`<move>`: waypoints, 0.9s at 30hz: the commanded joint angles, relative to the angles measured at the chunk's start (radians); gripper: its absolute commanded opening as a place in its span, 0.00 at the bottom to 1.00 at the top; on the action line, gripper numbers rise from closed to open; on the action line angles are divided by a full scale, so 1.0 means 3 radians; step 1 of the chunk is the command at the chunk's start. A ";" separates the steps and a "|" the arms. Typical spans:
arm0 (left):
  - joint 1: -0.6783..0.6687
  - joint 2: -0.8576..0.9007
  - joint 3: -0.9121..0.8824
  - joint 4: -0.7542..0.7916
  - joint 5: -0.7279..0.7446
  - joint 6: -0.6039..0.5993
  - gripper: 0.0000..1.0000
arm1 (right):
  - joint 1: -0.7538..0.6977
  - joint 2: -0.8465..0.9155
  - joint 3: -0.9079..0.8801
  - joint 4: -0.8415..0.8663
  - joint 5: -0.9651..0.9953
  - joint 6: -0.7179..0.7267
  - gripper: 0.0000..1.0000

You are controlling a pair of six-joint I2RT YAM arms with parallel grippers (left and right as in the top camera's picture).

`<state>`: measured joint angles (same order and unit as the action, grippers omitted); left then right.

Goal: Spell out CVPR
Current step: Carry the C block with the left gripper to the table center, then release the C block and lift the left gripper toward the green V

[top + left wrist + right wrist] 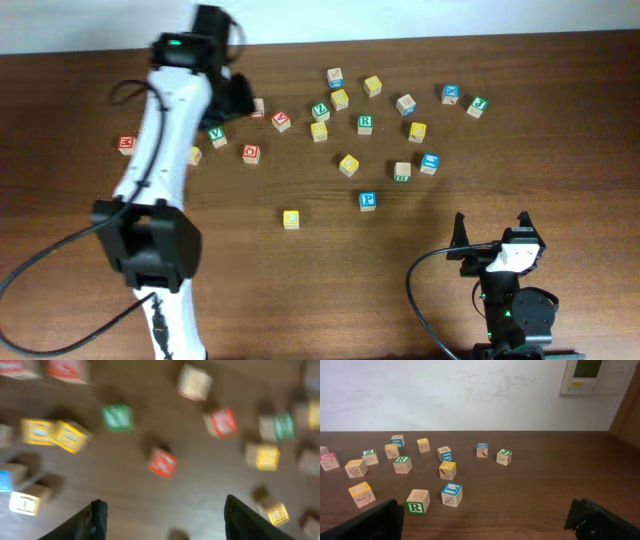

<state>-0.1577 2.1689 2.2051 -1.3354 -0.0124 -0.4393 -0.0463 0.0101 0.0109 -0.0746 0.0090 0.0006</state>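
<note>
Lettered wooden blocks lie scattered over the far half of the table. A blue P block [367,200] and a yellow block [290,219] sit apart in front of the rest. A green R block [365,124] [402,463] and a green V block [320,111] lie in the cluster. My left gripper [238,96] [164,505] is open and empty above the left blocks; its view is blurred, with a red block [163,462] just ahead of the fingers. My right gripper [492,222] [485,510] is open and empty near the front right.
Several more blocks lie around: a red one [125,144] at far left, blue [451,94] and green [477,106] ones at far right. Another block with a green R [417,501] and a blue L block [451,494] lie nearest my right gripper. A white wall stands behind the table.
</note>
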 commanded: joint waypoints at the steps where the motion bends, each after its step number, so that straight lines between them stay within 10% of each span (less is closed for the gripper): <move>1: 0.0314 0.0146 0.0025 0.0216 -0.0071 -0.0019 0.61 | -0.0022 -0.0022 -0.0018 -0.0025 -0.0001 0.0011 0.98; 11: 0.0315 0.1007 0.0025 0.0416 -0.0286 -0.0326 0.64 | -0.0022 -0.0022 -0.0018 -0.0025 -0.0001 0.0011 0.98; 27: 0.0318 0.1148 0.0025 0.0575 -0.0558 -0.0301 0.33 | -0.0022 -0.0022 -0.0018 -0.0027 -0.0001 0.0011 0.98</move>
<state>-0.0650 2.5027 2.2051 -1.1614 -0.1623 -0.5282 -0.0463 0.0101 0.0109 -0.0746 0.0090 0.0006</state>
